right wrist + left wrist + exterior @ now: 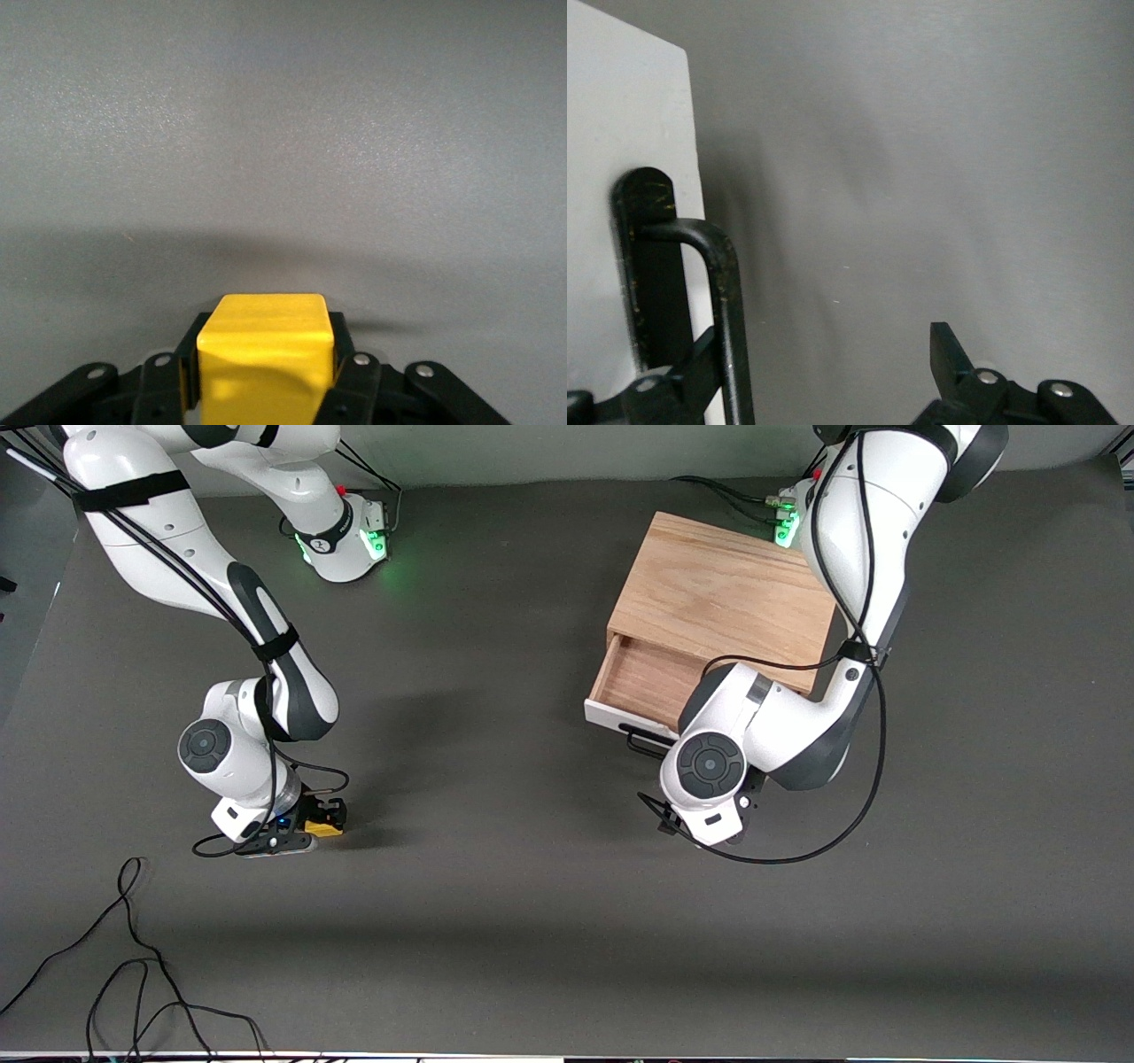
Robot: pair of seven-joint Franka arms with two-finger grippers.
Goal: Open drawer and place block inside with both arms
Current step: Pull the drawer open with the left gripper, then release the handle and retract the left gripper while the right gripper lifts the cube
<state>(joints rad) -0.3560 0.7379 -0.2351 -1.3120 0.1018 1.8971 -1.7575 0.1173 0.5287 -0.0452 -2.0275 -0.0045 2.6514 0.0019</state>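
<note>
1. I see the drawer (640, 682) partly pulled out of the wooden cabinet (722, 593), which stands toward the left arm's end of the desk (532, 921).
2. My left tool (833, 372) sits at the drawer's black handle (725, 292), its fingers spread wide; one finger (700, 363) touches the bar, the other stands clear, so it grips nothing.
3. My right tool (261, 390) is low at the desk toward the right arm's end, fingers closed against both sides of the yellow block (264, 354).
4. I judge the step is lifting the block: raise it straight and check the grip before travelling.
5. The drawer opening looks narrow, and the left arm's wrist hangs over its front, so I would move that arm aside first.
6. Loose cables (133, 974) lie nearer the front camera, away from the path.
</note>
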